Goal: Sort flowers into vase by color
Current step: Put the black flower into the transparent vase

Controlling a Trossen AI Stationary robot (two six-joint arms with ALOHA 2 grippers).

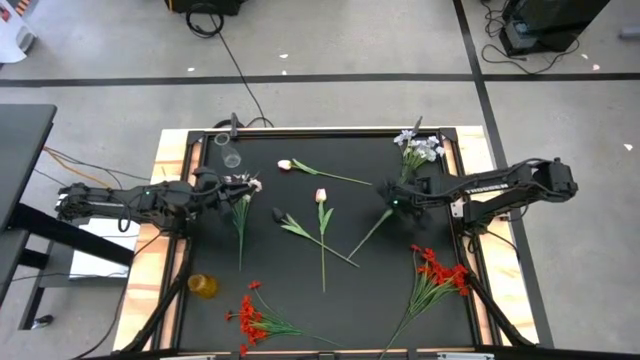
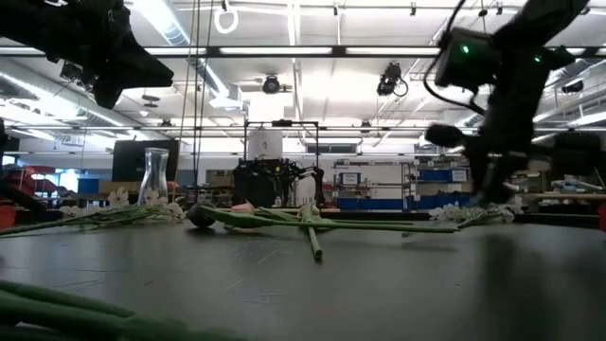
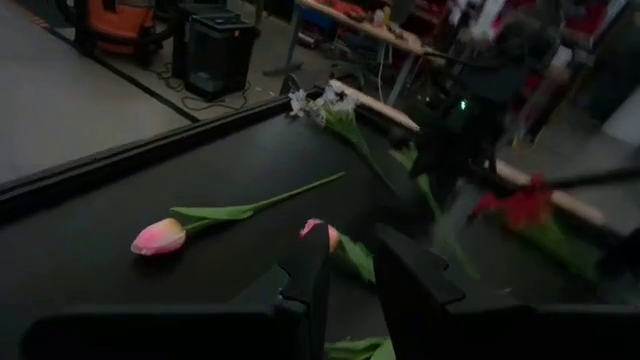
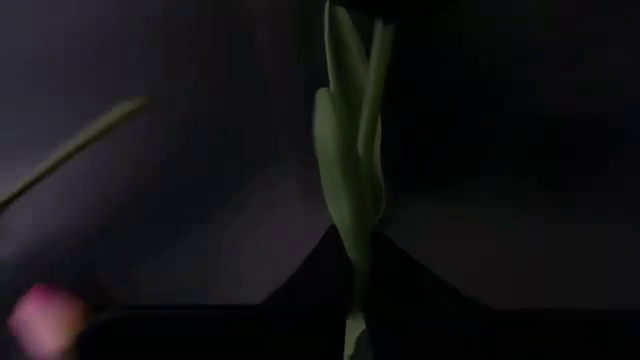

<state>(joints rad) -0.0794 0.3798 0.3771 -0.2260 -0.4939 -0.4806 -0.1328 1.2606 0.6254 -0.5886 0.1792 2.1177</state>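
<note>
Pinching a leafy green artificial flower stem mid-tabletop, right tool is closed on it. Left tool, narrow and empty, hovers above white-blossom spray.

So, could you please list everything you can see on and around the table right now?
Pink tulips: two, pale pink on green stems, lying mid-table.
Other green stems: two, heads unclear; one beside the tulips, one in the right hand.
White sprays: two; one at the back-right corner, one on the left side.
Red sprays: two; front left and front right.
Glass vase: one, clear, back-left corner.
Amber vessel: one, yellow, front-left edge.
Table: one, black top with wooden sides.
Left hand: dark, raised above the left white spray's blossoms.
Right hand: dark, closed on a green stem, right of centre.
</note>
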